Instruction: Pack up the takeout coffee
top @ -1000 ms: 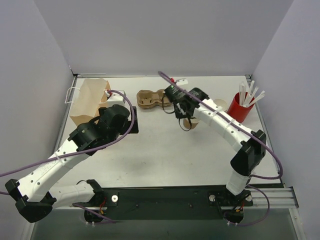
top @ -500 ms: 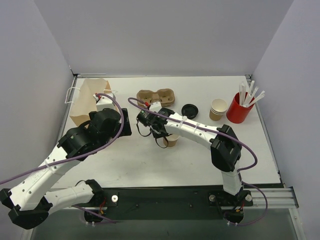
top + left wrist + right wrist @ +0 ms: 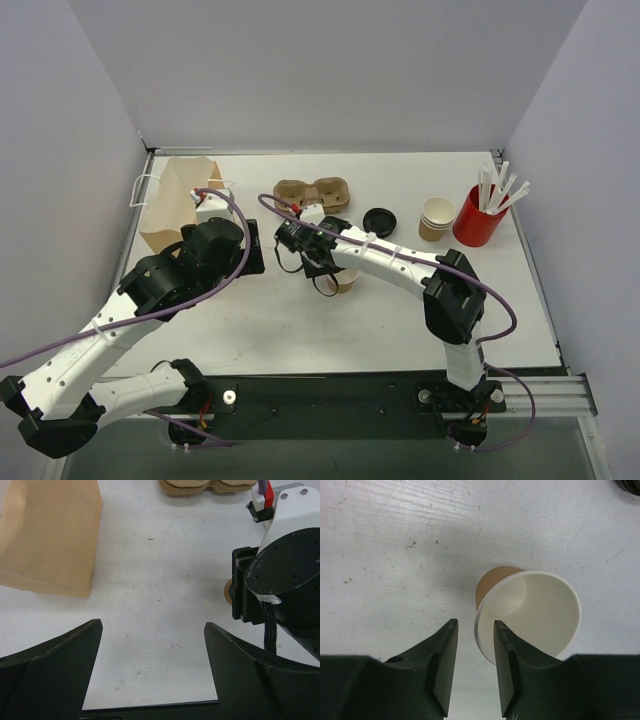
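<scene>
Early: cup [image 3: 530, 615] unlidded on the desk [image 3: 395, 555], lid [image 3: 380, 221] apart, far right. Left fingers [image 3: 60, 655] gape empty; right fingers [image 3: 440, 670] seem slightly parted astride its rim.

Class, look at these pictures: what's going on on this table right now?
The right gripper is at an upright, unlidded paper cup mid-table, its jaws slightly apart astride the rim, not pinching it. The black lid lies apart, further back. The left gripper hovers wide open and empty near the brown paper bag. The cup is not yet in the bag.
</scene>
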`<action>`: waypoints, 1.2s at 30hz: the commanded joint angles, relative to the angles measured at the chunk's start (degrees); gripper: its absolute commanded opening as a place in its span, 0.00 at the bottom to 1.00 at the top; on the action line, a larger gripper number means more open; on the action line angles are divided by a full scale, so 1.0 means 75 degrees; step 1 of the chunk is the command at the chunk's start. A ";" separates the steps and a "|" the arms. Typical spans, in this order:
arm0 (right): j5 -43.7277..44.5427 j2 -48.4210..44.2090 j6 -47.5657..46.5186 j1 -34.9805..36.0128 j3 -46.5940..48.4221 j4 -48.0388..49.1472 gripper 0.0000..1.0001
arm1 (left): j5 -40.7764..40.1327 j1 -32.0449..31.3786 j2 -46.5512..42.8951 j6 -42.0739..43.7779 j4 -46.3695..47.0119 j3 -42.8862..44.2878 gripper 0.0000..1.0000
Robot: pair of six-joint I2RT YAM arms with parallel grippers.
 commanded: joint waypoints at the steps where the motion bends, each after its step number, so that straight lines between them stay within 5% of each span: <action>1: -0.0107 -0.0970 -0.0052 0.0029 0.0084 -0.0155 0.31 | 0.0092 0.0056 -0.0023 0.0019 0.0231 0.0055 0.94; 9: -0.0085 -0.2154 -0.0310 -0.0474 0.0365 -0.0343 0.31 | 0.0256 0.0056 0.0339 0.0230 0.0126 0.0313 0.96; 14: 0.0079 -0.2402 -0.0742 -0.1903 0.0143 -0.0297 0.29 | 0.0303 0.0045 0.0563 0.0300 0.0114 0.0325 0.98; 18: 0.0093 -0.1981 -0.1689 -0.2618 0.0026 0.0276 0.25 | 0.0876 0.0068 0.0598 0.0710 0.0313 0.0406 0.97; 23: -0.1298 -0.1336 -0.2571 -0.3554 -0.0618 0.1821 0.25 | 0.0866 0.0080 0.0622 0.0816 0.0278 0.0500 0.98; 36: -0.1924 0.0222 -0.3650 -0.3803 -0.0221 0.2505 0.24 | 0.1007 0.0150 0.0633 0.0840 0.0114 0.0536 0.97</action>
